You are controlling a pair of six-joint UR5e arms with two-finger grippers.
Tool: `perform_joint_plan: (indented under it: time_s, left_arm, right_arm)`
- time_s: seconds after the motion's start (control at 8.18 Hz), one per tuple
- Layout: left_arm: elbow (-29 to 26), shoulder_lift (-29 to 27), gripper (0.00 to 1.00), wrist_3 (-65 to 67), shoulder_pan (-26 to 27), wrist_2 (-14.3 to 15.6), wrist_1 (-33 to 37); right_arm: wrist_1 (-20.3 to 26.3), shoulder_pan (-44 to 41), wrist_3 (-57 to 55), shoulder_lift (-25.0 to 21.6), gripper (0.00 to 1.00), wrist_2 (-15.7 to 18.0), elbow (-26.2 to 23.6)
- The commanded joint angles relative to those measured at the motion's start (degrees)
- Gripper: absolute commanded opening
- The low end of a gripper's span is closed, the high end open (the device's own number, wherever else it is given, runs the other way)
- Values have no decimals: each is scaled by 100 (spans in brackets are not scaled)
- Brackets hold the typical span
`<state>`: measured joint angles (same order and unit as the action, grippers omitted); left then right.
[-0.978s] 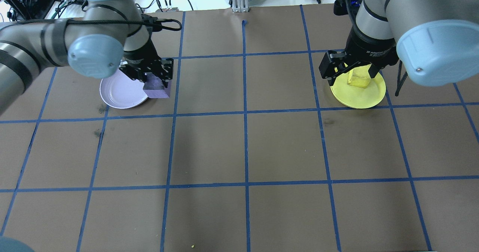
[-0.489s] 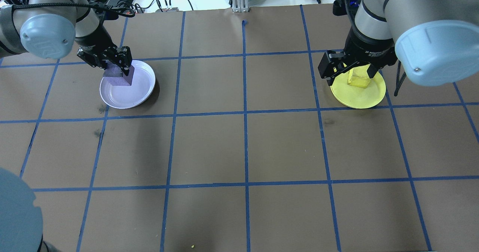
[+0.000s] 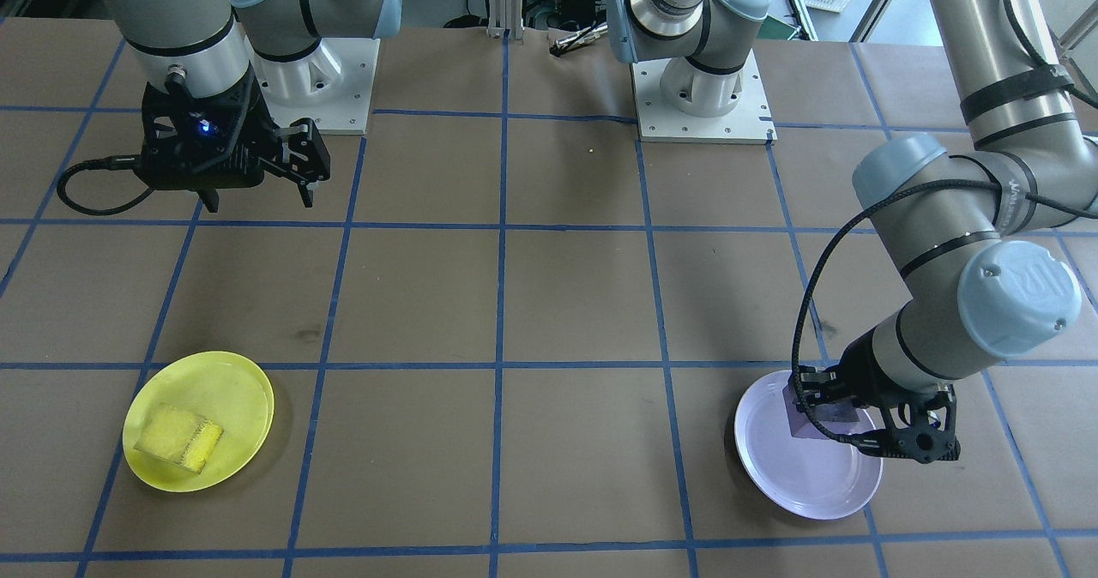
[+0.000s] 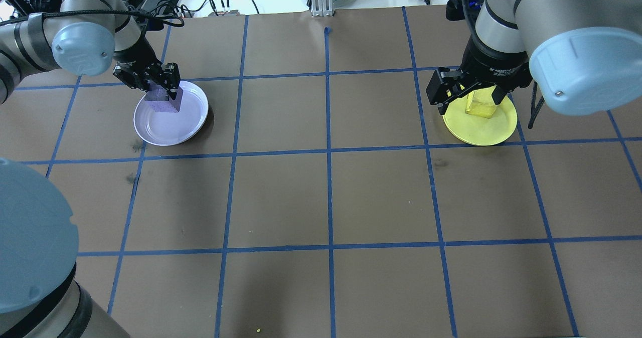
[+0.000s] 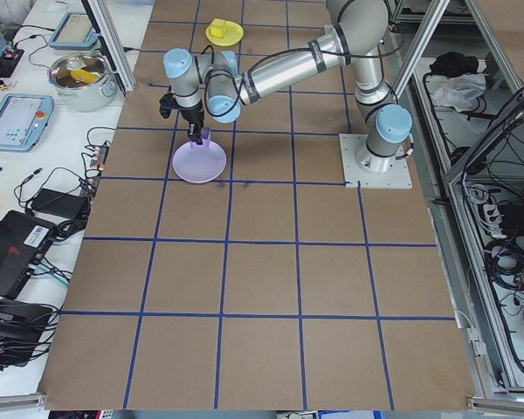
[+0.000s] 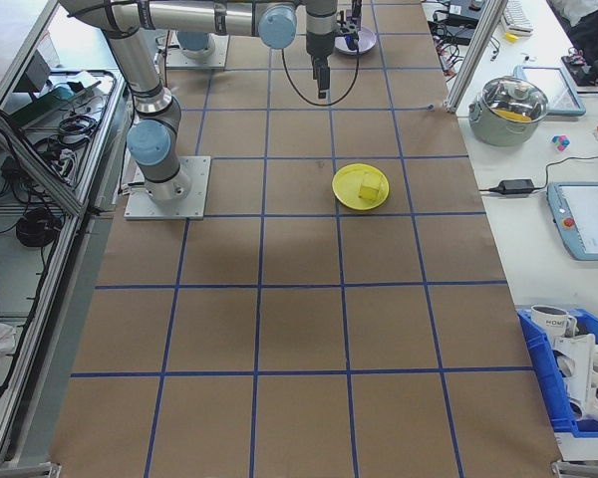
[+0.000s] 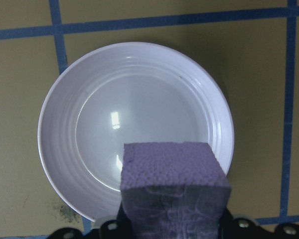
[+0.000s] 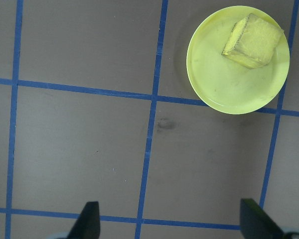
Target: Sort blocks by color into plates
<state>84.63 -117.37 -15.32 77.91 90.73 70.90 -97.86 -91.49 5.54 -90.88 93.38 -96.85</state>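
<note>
The left gripper (image 4: 161, 90) holds the purple block (image 4: 163, 100) over the lavender plate (image 4: 173, 125), near the plate's far rim. Its fingers (image 3: 901, 441) pinch the block from either side, and the left wrist view shows the plate's bowl lying open just beyond the block's top face. This looks like the placing step for the last block. What remains, I'd judge, is to lower a little and part the fingers so the block settles inside the rim rather than on it — it hangs close to the edge, so a small shift toward the plate's middle would be safer.

Across the surface (image 4: 331, 197), the yellow block (image 3: 178, 438) lies on the yellow plate (image 3: 232, 389), free of any grip. The right gripper (image 3: 257, 185) hangs well above the surface with its fingers (image 8: 87, 221) spread wide and nothing between them; from the front it stands well back from that plate, toward the robot's base.

A second ago the purple block was beside the lavender plate, past its rim on the side nearer the surface's middle. Half a second ago the left arm had swung it across to the plate's other edge. Since then it has shifted only a touch inward over the rim — the right arm has not moved at all.
</note>
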Motion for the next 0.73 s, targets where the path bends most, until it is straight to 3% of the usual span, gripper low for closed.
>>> perform_joint_plan:
  time_s: [0.0, 0.12, 0.24, 0.37, 0.49, 0.61]
  left_arm:
    - [36, -381, 6, 11, -3, 6, -514]
    - [1, -409, 6, 11, -3, 23, -516]
    - [44, -426, 19, 20, -3, 15, -516]
    - [53, -505, 61, -24, -12, -3, -568]
    - [54, -549, 68, -15, -12, 6, -577]
    - [54, -567, 80, 2, -12, 6, -595]
  right_arm:
    - [-5, 0, -9, 0, 100, 5, 0]
    - [-5, 0, -9, 0, 100, 5, 0]
    - [-5, 0, -9, 0, 100, -4, 0]
    - [-5, 0, -9, -9, 100, -4, 0]
    - [-5, 0, -9, -9, 100, -4, 0]
    - [-5, 0, -9, -9, 100, -4, 0]
